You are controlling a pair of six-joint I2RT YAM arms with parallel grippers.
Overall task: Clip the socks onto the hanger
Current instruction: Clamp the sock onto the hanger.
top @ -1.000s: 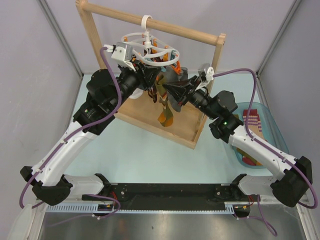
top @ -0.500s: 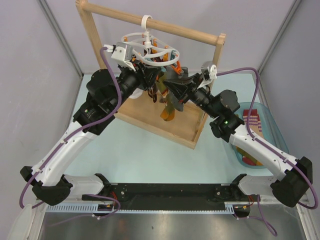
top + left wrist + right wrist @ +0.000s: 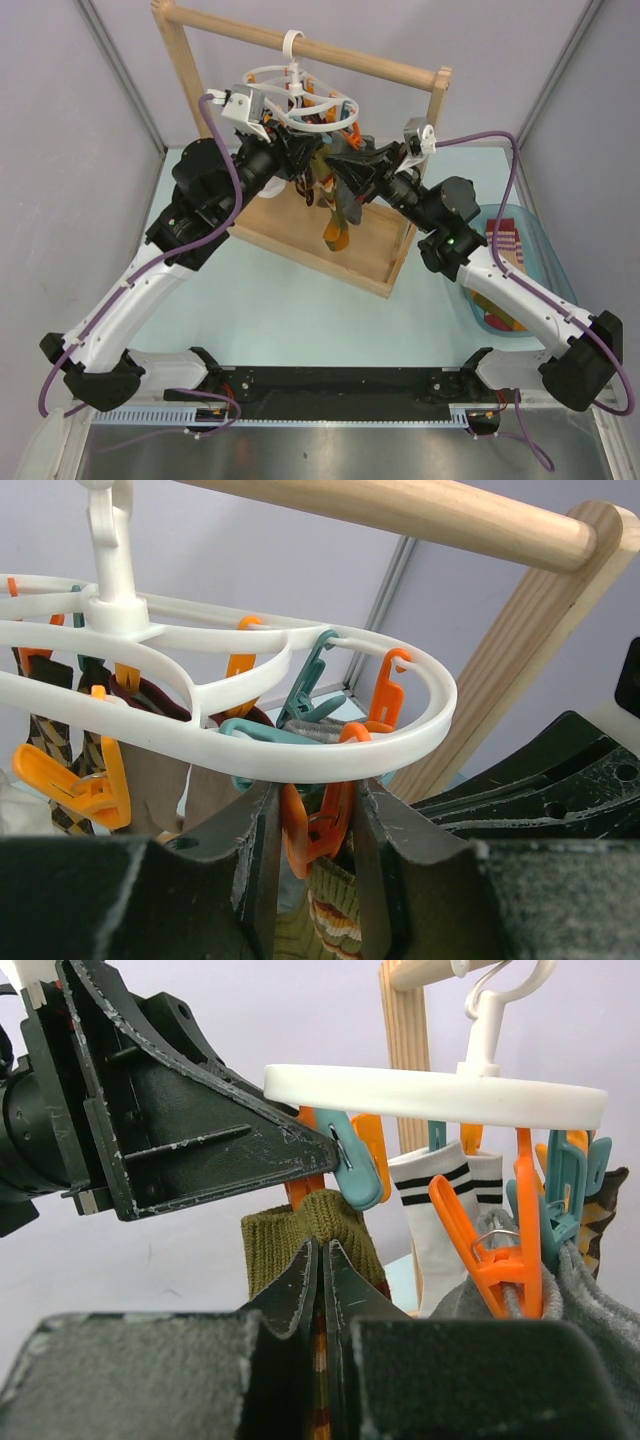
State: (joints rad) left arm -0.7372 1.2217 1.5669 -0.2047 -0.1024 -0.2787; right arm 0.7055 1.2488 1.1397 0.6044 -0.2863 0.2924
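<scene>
The white hanger (image 3: 300,105) hangs by its hook from the wooden rack's top bar. My left gripper (image 3: 303,158) is shut on an orange clip (image 3: 322,825) under the hanger's ring (image 3: 300,750), a finger on each side of it. My right gripper (image 3: 338,168) is shut on the orange-green striped sock (image 3: 335,228) and holds its olive cuff (image 3: 275,1235) up at that clip, the cuff showing just below it in the left wrist view (image 3: 335,920). A white sock with dark stripes (image 3: 440,1200), a grey sock (image 3: 600,1305) and a brown argyle sock (image 3: 45,740) hang from other clips.
The tall wooden rack (image 3: 330,55) stands on its base board (image 3: 300,250) at the back middle. A teal bin (image 3: 545,255) at the right holds more socks, one of them red-white striped (image 3: 505,240). Free orange and teal clips (image 3: 500,1250) hang around the ring.
My right gripper has moved up a little with the striped sock, bringing its cuff to the clip. The left gripper has stayed on the clip.
</scene>
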